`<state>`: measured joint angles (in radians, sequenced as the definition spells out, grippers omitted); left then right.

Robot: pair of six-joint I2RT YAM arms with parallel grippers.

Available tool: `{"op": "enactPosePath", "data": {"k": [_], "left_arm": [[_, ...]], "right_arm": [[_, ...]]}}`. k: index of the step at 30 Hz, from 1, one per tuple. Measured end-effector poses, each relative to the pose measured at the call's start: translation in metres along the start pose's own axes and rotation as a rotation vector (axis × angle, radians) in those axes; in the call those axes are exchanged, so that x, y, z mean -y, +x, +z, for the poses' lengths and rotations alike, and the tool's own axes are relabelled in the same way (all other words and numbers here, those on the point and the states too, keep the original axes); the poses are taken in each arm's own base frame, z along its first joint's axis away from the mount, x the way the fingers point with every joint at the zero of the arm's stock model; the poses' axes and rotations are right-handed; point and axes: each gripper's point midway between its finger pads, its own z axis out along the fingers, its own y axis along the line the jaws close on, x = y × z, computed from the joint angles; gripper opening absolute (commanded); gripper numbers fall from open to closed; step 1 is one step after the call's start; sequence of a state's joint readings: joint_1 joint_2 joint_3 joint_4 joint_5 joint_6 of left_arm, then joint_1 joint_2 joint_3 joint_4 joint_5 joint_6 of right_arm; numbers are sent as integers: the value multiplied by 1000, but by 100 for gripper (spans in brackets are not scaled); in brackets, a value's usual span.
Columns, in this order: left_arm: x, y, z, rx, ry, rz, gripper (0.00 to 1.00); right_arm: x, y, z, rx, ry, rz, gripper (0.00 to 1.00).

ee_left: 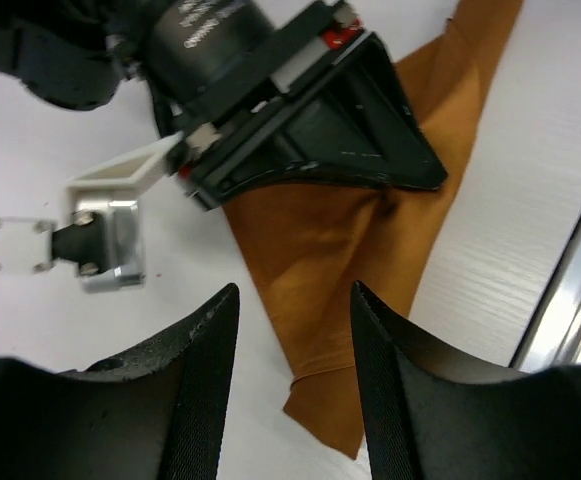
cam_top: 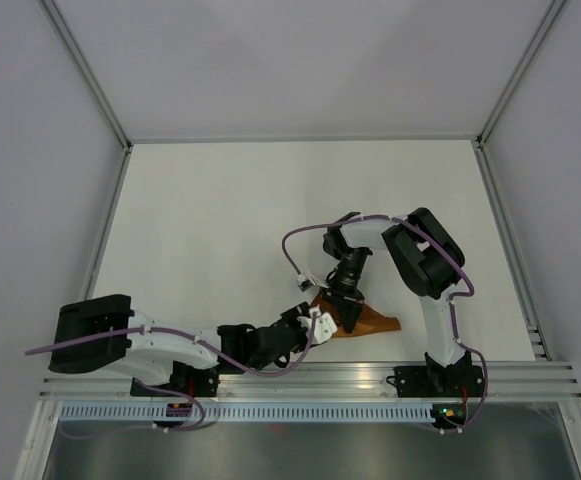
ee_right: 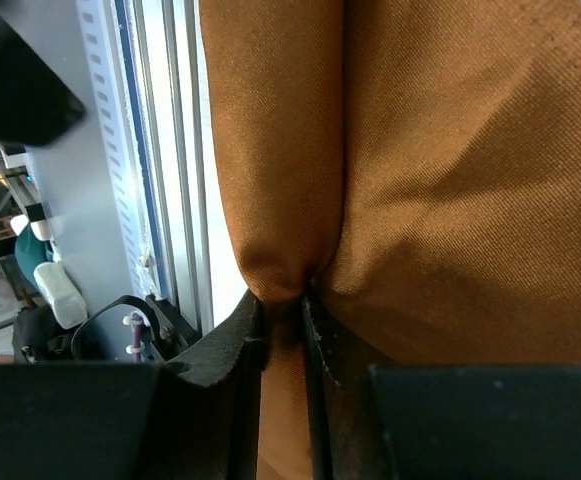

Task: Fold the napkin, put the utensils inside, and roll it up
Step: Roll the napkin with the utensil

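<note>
Pinching the napkin [ee_right: 450,150], right jaws, plain only wrist-side.

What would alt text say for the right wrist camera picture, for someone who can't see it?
The right gripper pinches a fold of the rust-orange napkin between its black jaws, and the cloth fills most of the view. A metal rail runs down the left side.

A white table [cam_top: 220,220] filled the middle of the top view, walled by pale grey panels [cam_top: 30,150]. An aluminium rail [cam_top: 320,374] ran along its lower edge.
</note>
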<state>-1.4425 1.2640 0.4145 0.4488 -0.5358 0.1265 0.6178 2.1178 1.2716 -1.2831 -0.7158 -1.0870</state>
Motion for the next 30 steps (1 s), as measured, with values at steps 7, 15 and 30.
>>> {"op": "enactPosePath", "data": {"k": [7,15,30], "left_arm": [[51,7,20,-47,153,130,60],[76,24,28,-79,268,211,63],[71,30,62,-82,262,229,47]], "right_arm": [[-4,5,4,-8,-13,44,1],[-5,6,4,-8,-11,58,1],[-5,6,4,-9,-9,66,1]]}}
